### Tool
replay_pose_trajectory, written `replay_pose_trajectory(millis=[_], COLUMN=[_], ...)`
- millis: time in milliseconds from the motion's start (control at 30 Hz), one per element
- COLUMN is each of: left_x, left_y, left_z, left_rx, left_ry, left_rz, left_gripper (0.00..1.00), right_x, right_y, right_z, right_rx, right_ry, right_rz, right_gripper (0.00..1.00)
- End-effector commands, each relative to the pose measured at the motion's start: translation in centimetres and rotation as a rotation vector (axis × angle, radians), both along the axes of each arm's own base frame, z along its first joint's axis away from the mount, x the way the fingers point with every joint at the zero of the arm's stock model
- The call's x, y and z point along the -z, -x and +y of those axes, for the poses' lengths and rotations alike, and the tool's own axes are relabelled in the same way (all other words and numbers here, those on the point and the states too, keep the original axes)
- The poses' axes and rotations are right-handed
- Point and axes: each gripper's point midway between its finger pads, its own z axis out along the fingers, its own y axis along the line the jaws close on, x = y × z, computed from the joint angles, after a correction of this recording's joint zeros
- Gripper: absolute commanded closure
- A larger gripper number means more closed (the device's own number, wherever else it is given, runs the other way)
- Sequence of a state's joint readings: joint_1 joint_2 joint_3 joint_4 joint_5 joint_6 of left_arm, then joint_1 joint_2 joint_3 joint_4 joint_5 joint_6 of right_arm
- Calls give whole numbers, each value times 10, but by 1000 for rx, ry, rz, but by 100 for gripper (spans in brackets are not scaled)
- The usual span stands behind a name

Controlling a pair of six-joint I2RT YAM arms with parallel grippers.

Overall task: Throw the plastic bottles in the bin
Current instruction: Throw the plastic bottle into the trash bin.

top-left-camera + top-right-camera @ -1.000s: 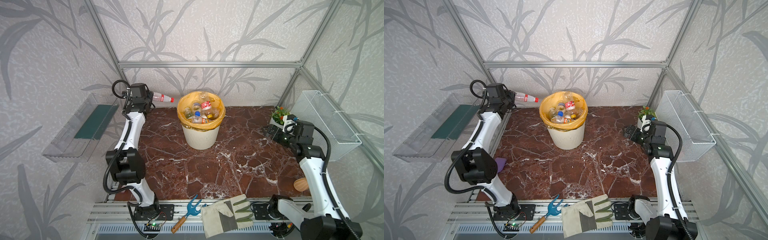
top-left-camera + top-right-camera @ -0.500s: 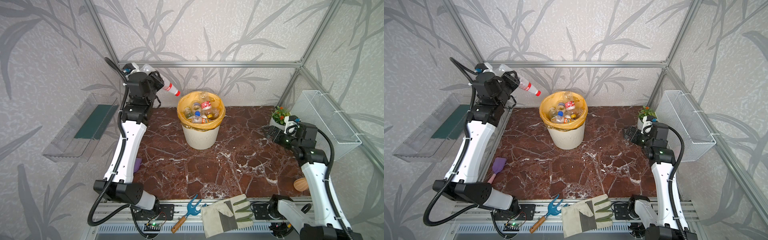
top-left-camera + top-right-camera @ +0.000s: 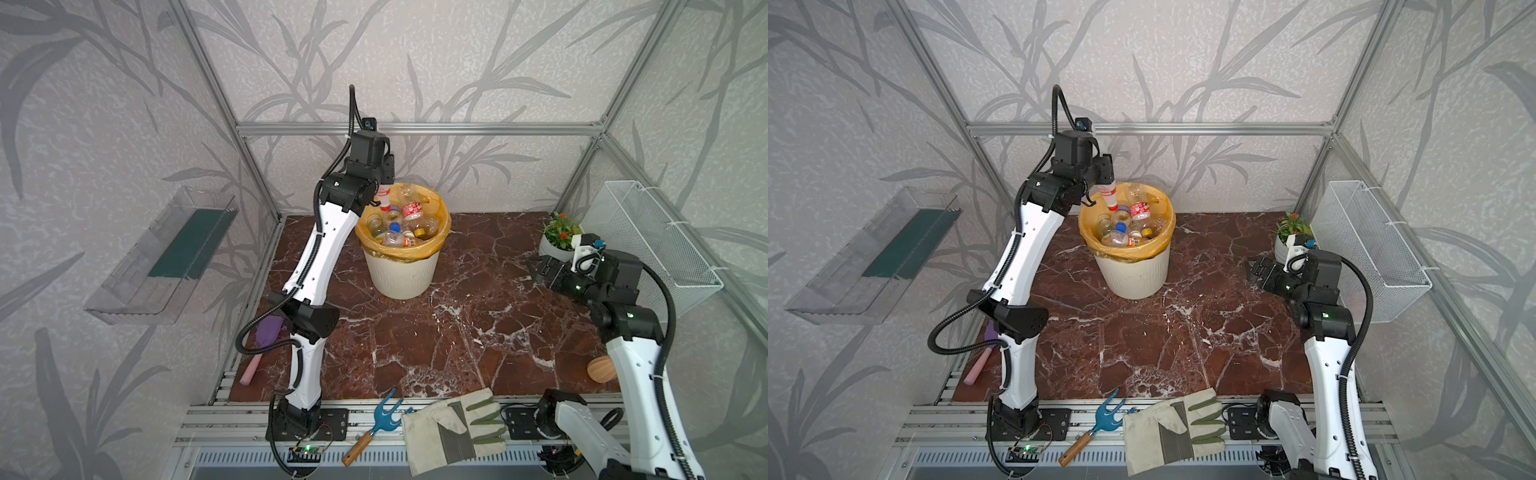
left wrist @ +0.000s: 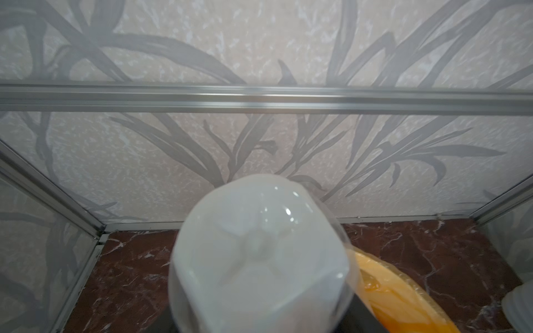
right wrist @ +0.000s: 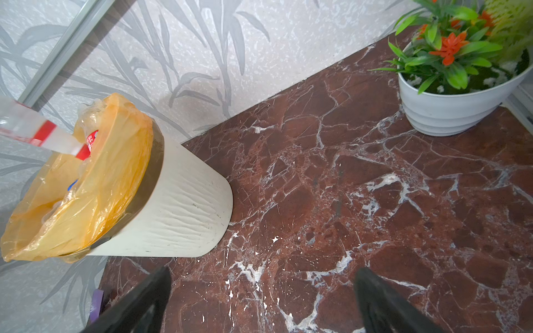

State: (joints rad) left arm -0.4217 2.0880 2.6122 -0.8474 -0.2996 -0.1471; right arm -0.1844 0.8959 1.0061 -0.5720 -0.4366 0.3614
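Observation:
The bin [image 3: 401, 274] [image 3: 1133, 274] [image 5: 178, 207], a cream ribbed bucket with a yellow-orange bag, stands at the back middle of the marble floor. Several plastic bottles [image 3: 399, 226] [image 3: 1125, 224] lie piled inside it. My left gripper [image 3: 384, 187] [image 3: 1105, 185] points mostly forward over the bin's left rim. A clear bottle [image 3: 384, 197] [image 5: 37, 135] [image 4: 262, 259] with a red label hangs between the jaws, red cap down inside the rim. Its base is blurred and hides the jaws, so the grip is unclear. My right gripper [image 3: 536, 266] [image 5: 262, 276] hovers open and empty at the right.
A white flowerpot [image 3: 557, 245] with a plant and a wire-mesh basket [image 3: 648, 241] are at the right. A clear shelf [image 3: 162, 257] hangs on the left wall. A glove [image 3: 453, 428], a blue hand fork [image 3: 374, 428], a purple scoop [image 3: 266, 336] and a tan rounded object [image 3: 601, 369] lie near the front.
My left arm swung from the left wall up and over to the bin, tipping the bottle from level to cap-down inside the rim. The right arm barely moved.

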Motion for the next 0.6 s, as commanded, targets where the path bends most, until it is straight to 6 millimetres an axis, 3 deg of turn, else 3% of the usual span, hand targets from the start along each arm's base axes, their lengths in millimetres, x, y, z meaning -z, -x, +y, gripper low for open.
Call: replay_pose_trajectory(millis=[0,133,233,367,567], left_x=[-14,-10,-30,-59,-78], left_y=[18,26,44,67,87], left_z=[10,2,-2,-3,16], left_rx=[-2,29,16,41,-20], left_ry=[-120,-222,-300,-268,-176], left_rz=[-17,-6,-42,-101,-143], left_gripper=[39,20,2,0,0], right_x=[5,7,7,9,11], right_y=[4,3,3,2,1], right_z=[-1,-1,-3,-2,-1], right_rx=[-2,-4,0,3,-1], right_ry=[15,17,25,13,-5], right_rz=[12,17,20,28,27], right_gripper=[1,1,1,1,1])
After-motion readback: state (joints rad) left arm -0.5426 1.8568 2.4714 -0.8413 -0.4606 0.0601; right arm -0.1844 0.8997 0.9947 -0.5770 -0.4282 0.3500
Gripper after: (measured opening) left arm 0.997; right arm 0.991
